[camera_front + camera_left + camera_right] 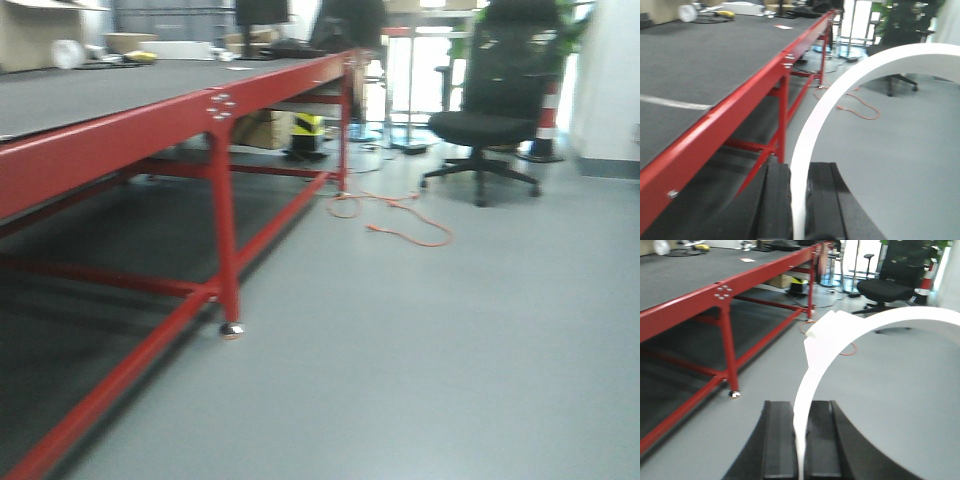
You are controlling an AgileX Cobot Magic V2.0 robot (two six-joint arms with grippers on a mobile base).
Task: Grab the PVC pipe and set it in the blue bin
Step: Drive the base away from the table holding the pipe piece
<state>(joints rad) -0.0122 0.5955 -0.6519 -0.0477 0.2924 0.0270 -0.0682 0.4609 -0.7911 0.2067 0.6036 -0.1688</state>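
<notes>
two sets of jaws, left and right, each pinch the wall of the white curved pvc pipe [900, 57], which arcs above them; blue bin unseen, so hold both pinches firm and move together.

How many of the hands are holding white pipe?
2. The left hand clamps a white pipe rim; the right hand clamps one too. One pipe or two, I cannot tell.

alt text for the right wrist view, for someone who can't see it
The right gripper, its black fingers shut on the rim of a white curved PVC pipe, holds it above a grey floor. A red-framed table with a dark top runs along the left, and a black office chair stands at the upper right.
</notes>
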